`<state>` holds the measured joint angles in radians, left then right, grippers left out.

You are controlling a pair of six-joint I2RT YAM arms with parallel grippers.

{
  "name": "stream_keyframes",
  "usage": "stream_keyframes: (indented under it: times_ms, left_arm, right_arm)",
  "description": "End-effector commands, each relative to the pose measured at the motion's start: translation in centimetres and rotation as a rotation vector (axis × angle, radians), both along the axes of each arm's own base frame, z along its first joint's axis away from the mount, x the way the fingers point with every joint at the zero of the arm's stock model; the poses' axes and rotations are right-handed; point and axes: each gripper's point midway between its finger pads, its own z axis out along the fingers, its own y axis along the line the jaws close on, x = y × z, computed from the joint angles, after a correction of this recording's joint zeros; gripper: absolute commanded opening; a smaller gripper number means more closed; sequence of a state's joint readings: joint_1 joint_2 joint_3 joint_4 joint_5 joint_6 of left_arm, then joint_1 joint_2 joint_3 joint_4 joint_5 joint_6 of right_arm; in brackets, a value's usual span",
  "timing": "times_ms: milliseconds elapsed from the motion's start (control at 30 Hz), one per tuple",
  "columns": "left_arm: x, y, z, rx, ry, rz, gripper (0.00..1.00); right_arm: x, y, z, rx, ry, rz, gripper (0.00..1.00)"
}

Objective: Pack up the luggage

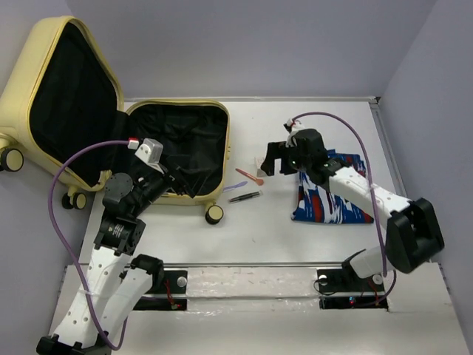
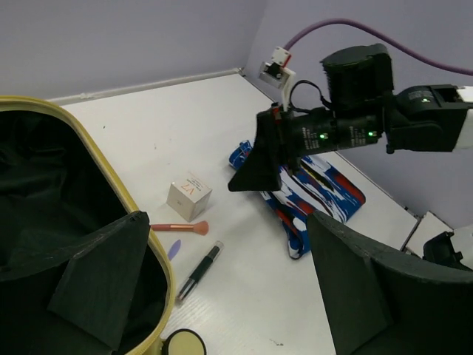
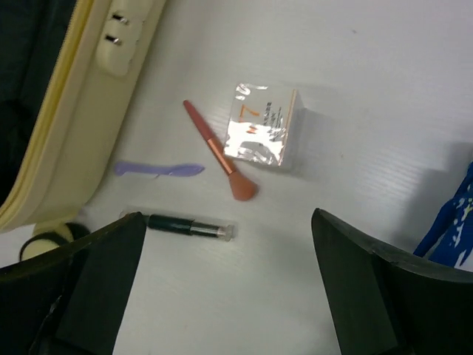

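The suitcase (image 1: 194,133) lies open at the left side of the table (image 1: 281,237), its lid standing up (black lining inside). The left claw (image 2: 229,288) hangs wide and empty at its edge. The right claw (image 3: 229,288), also wide and empty, hovers above a small box (image 3: 262,133), a brush (image 3: 218,151) and a pen (image 3: 188,224).

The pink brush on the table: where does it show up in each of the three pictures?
Top external: pink brush near centre, right of the luggage.
Left wrist: left of centre.
Right wrist: centre, slightly left.
Shared landmark: black pen lying beside it in all three.
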<state>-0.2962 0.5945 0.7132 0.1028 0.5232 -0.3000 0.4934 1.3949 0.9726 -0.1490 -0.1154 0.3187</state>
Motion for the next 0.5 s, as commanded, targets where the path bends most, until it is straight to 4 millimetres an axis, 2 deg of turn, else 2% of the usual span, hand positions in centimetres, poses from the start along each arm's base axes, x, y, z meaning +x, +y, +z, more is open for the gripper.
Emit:
stream_keyframes:
  times_ms: [0,33,67,100,167,233,267,300,367,400,467]
  left_arm:
    - [-0.5,0.5,2.2,0.009,-0.076,0.03,0.99]
    - [-0.5,0.5,2.1,0.009,-0.074,0.032,0.99]
    - [-0.4,0.6,2.1,0.009,-0.071,0.036,0.99]
    - [-0.5,0.6,2.0,0.011,-0.07,0.037,0.99]
    - [-0.5,0.5,2.1,0.011,-0.071,0.035,0.99]
    - [-0.6,0.5,2.0,0.015,-0.073,0.034,0.99]
    - [-0.6,0.5,2.1,0.016,-0.076,0.036,0.99]
    - [-0.5,0.6,2.0,0.016,-0.073,0.042,0.99]
    - [-0.5,0.6,2.0,0.018,-0.071,0.044,0.99]
    - [-0.5,0.6,2.0,0.02,-0.073,0.044,0.99]
    - [-0.4,0.6,1.9,0.02,-0.069,0.047,0.99]
  right_arm:
    - [4.9,0.8,-0.4,-0.131,-0.082,-0.068,1.0]
    - [5.6,1.4,0.0,-0.139,-0.09,-0.068,1.0]
    - [6.1,1.4,-0.7,-0.162,-0.08,-0.074,1.0]
    - [6.8,1.3,-2.6,-0.204,-0.054,-0.085,1.0]
    - [8.0,2.0,-4.5,-0.249,-0.027,-0.086,1.0]
    - [8.9,2.2,-5.6,-0.28,-0.008,-0.09,1.0]
    - [9.3,3.0,-5.5,-0.286,-0.011,-0.079,1.0]
    - [9.4,3.5,-7.2,-0.313,0.013,-0.061,0.99]
    - [9.6,4.1,-8.2,-0.333,0.029,-0.05,0.98]
    - [9.9,4.2,-8.6,-0.341,0.032,-0.049,0.96]
    - [10.6,4.5,-8.8,-0.358,0.021,-0.071,0.81]
